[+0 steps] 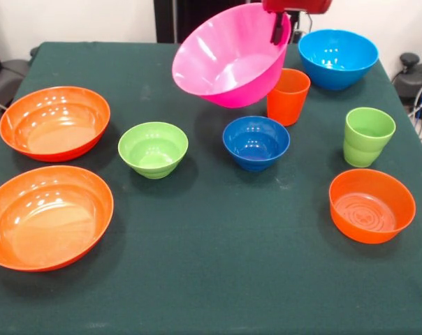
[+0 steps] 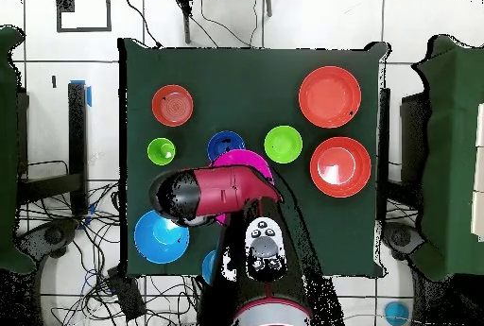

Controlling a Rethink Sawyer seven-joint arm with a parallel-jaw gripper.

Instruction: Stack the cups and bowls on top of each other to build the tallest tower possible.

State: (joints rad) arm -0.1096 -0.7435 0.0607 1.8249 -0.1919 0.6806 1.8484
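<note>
Your gripper is clamped on the rim of the big glossy pink plastic bowl, which hangs tilted above the dark green table, its mouth facing the front camera. Just below the gripper stands the tapered orange plastic cup, the bowl's wall overlapping it in the front view; the sky blue bowl sits close beside it. Farther out, the small dark blue bowl and small lime green bowl sit apart, with bare cloth along the front edge.
</note>
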